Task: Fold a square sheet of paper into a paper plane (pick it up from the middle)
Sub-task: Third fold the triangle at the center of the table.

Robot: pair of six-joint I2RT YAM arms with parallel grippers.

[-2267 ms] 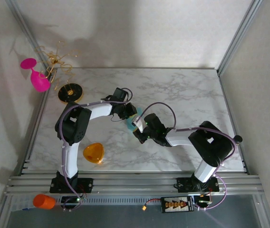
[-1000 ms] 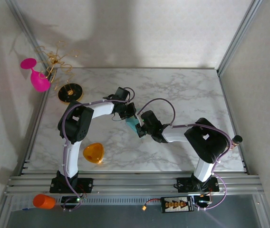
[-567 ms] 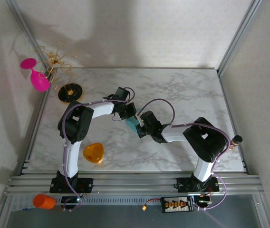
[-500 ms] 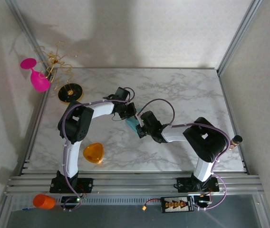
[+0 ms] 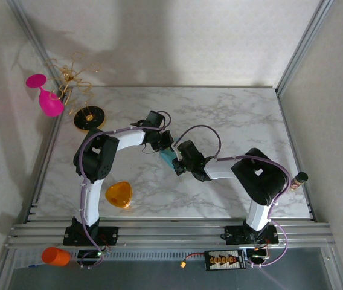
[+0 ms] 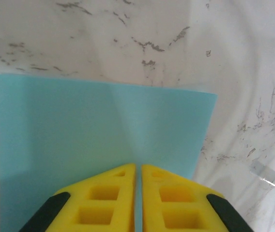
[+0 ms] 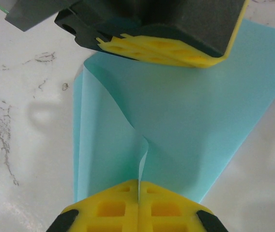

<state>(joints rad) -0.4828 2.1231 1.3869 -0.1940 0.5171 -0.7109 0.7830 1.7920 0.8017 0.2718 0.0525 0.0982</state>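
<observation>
The square sheet of paper (image 5: pixel 166 159) is light teal and lies on the marble table (image 5: pixel 238 121) between both grippers. My right gripper (image 7: pixel 138 182) is shut on a raised ridge of the sheet (image 7: pixel 186 116), which curls up from the tabletop into its jaws. My left gripper (image 6: pixel 138 166) is over the sheet's far part (image 6: pixel 79 125). Its jaws stand a hair apart with teal showing in the slit, and a faint crease runs away from them. In the right wrist view the left gripper's yellow fingers (image 7: pixel 161 50) rest on the paper. The paper plane is out of view.
An orange rounded-triangle piece (image 5: pixel 119 194) lies near the left arm's base. A pink glass (image 5: pixel 46 96) and a black disc with gold wire (image 5: pixel 89 117) stand at the back left. An orange cup (image 5: pixel 55 256) sits below the table's front rail.
Since the earliest frame the right gripper has moved only slightly, staying near the left gripper, at the paper. Over the last second both arms have barely shifted.
</observation>
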